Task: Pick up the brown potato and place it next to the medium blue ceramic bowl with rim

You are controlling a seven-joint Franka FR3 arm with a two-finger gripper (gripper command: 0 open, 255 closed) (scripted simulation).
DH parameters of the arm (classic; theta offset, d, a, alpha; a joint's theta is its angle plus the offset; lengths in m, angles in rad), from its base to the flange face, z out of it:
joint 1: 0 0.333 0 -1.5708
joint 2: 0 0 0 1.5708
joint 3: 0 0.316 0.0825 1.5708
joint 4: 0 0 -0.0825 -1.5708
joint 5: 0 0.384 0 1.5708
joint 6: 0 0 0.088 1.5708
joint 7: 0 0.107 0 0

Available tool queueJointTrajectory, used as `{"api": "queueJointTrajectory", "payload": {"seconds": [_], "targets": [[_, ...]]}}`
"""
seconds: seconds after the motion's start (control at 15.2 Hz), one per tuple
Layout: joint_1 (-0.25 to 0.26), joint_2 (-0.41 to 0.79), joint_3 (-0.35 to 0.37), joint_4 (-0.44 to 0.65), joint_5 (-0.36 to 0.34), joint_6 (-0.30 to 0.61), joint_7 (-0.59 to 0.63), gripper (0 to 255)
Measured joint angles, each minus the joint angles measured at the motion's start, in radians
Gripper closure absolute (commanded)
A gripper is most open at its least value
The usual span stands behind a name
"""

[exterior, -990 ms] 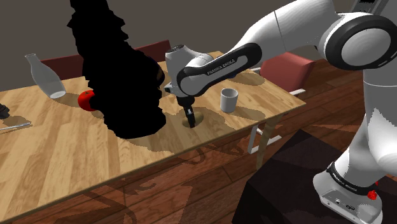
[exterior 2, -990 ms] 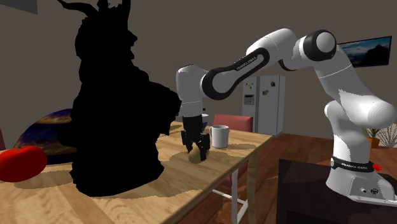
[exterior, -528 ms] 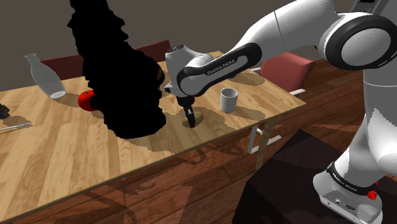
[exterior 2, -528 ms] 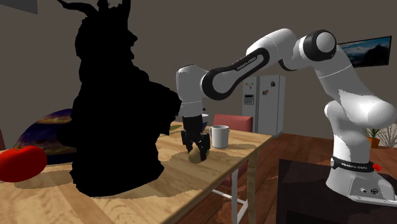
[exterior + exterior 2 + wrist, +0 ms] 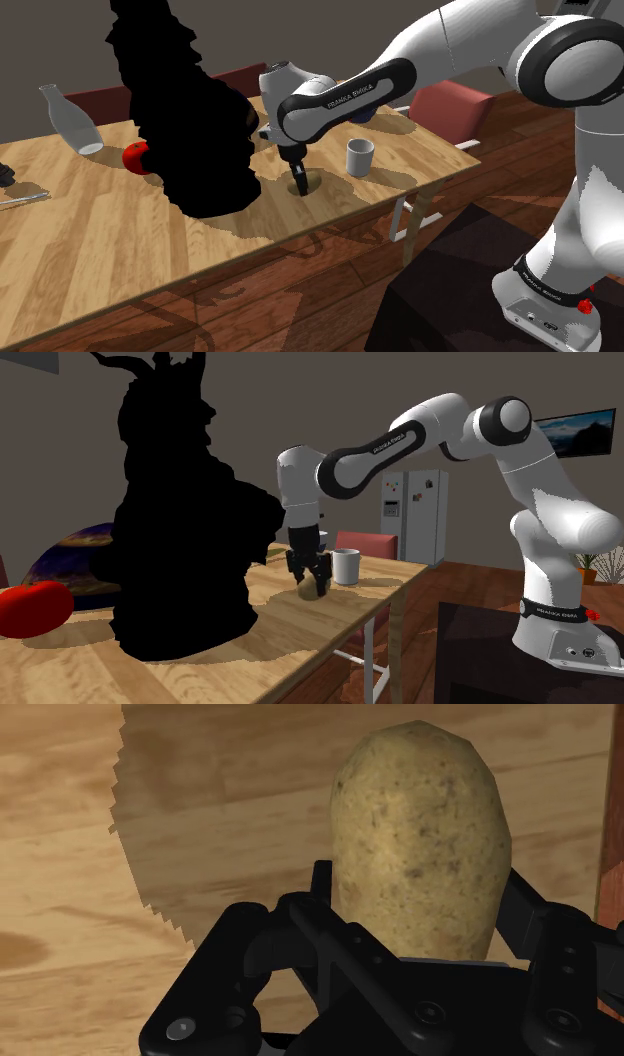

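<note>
A jagged, pure-black shape (image 5: 190,130) rises just beside the gripper (image 5: 299,184) and hides much of the wood-grain desk (image 5: 90,230) behind it. The gripper's black fingers are clamped on the potato (image 5: 420,844) — oblong, tan, speckled — which juts out past the fingertips, its near end hidden by the gripper's body. A plain pale mug (image 5: 360,156) stands near the gripper's other side.

potato (image 5: 420,834) over table (image 5: 100,230), mug (image 5: 360,156) near it
</note>
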Motion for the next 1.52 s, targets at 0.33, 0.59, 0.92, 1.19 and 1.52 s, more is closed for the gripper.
{"api": "queueJointTrajectory", "payload": {"seconds": [0.33, 0.59, 0.92, 1.19, 1.52], "targets": [[0.000, -0.026, 0.004, 0.042, 0.006, -0.057, -0.005, 255], [0.001, -0.039, 0.006, 0.082, 0.010, -0.109, -0.008, 255], [0.002, -0.050, 0.007, 0.130, 0.013, -0.168, -0.012, 255], [0.003, -0.059, 0.009, 0.175, 0.016, -0.221, -0.015, 255], [0.005, -0.068, 0.010, 0.224, 0.018, -0.279, -0.018, 255]]}}
